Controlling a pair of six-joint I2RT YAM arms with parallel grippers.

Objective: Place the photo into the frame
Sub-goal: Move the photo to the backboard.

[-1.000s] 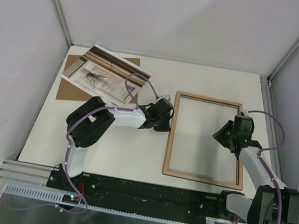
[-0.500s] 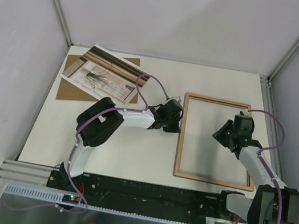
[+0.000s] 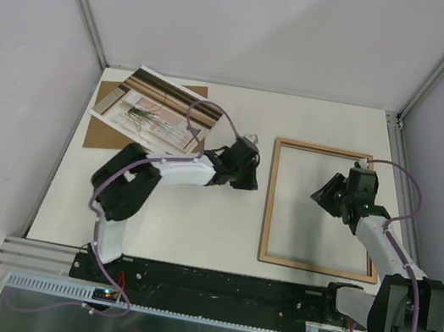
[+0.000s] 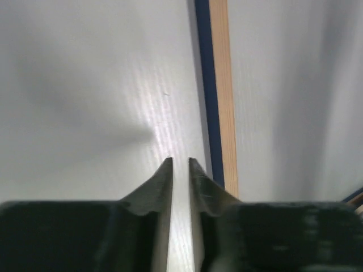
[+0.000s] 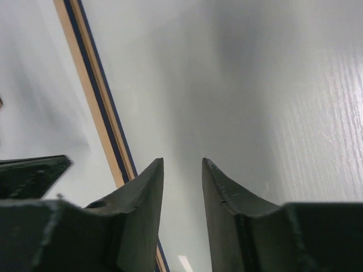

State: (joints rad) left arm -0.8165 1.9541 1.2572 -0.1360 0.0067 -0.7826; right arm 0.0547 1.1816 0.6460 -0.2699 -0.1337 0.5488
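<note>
Left end effector [image 4: 180,161], barely parted and empty, sits just left of the frame [image 4: 218,85].

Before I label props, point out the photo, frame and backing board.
the photo [image 3: 156,110]: top external view, print's middle.
the frame [image 3: 268,200]: top external view, left rail.
the backing board [image 3: 103,135]: top external view, near-left corner.

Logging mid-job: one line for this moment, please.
frame flat, wood side up | photo partly on backing board | left gripper ajar, empty, beside frame | right gripper open, empty, over frame opening
</note>
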